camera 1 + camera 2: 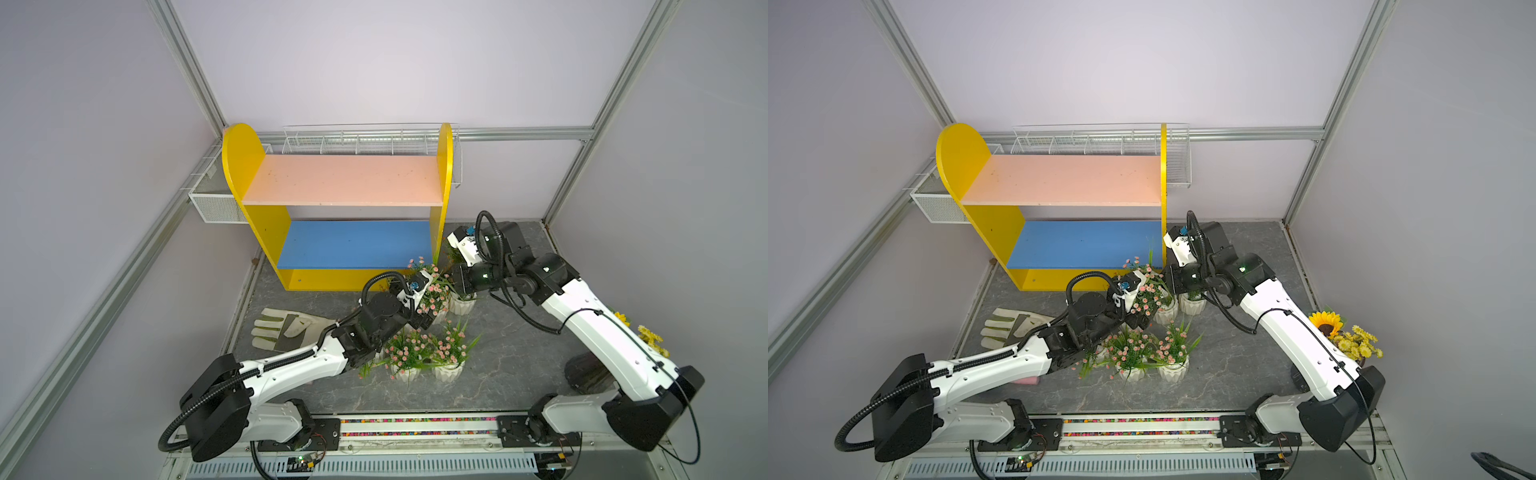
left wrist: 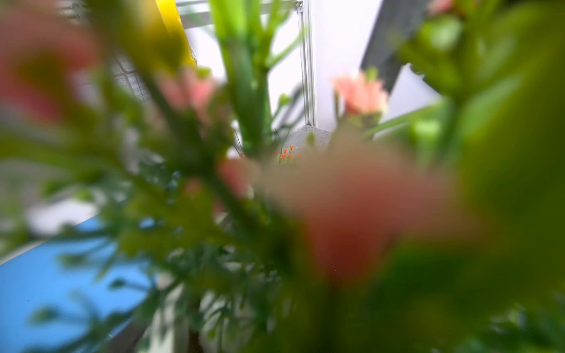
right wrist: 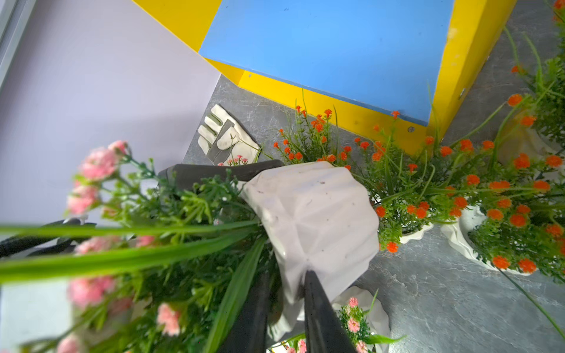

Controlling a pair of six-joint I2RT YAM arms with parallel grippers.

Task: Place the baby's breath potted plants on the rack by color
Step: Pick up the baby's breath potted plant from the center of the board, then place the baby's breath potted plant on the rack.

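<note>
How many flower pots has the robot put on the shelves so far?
None yet: the pink board and blue board are both bare. In hand: one pink plant, tipped sideways between black fingers. Left: all the other pink plants and orange plants standing on the grey tabletop.

The rack (image 1: 243,166) has yellow side panels, a pale pink upper board (image 1: 345,178) and a blue lower board (image 1: 353,245). The pink-blossomed plants (image 1: 409,353) and the orange-red-blossomed plants (image 3: 501,201) have green sprigs and stand in white faceted pots. The tilted pot (image 3: 315,220) shows dark specks on its white. The glove (image 1: 286,328) is cream with grey-green patches. The sunflower bouquet (image 1: 1327,322) is yellow with a brown centre. The tabletop (image 1: 498,365) is grey, marbled with pale veins. The wire baskets (image 1: 216,203) are white, and the arms (image 1: 291,365) are white with black joints.
</note>
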